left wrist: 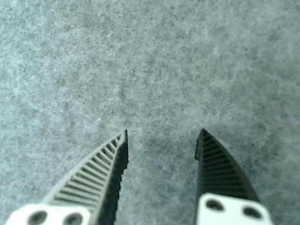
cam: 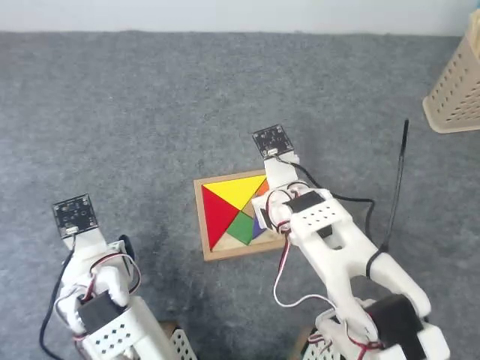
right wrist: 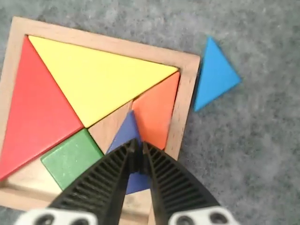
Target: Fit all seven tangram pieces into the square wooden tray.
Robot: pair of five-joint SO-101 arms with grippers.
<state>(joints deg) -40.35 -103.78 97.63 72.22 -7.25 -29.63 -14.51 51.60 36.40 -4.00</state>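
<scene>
Covering the right side of the square wooden tray [cam: 201,217] in the high view, the right arm [cam: 337,240] hides whatever lies past that rim; from above, the yellow triangle [cam: 236,189], the red triangle [cam: 217,216], the green square [cam: 241,227] and slivers of orange and dark blue can be made out; the right wrist view gives more: an orange piece [right wrist: 158,110] against the tray's rim, a dark blue triangle [right wrist: 125,136] beside it with its lower part under the right gripper [right wrist: 138,144], and a light blue triangle [right wrist: 213,75] on the grey worktop [right wrist: 253,154] just outside the tray; that gripper's jaws are drawn almost together above the dark blue triangle, and whether they touch it I cannot tell; bare wood shows between some pieces; the left gripper [left wrist: 161,136] hangs over bare worktop, well apart from the tray, jaws spread wide; a basket [cam: 457,82] is cut off at the right edge.
</scene>
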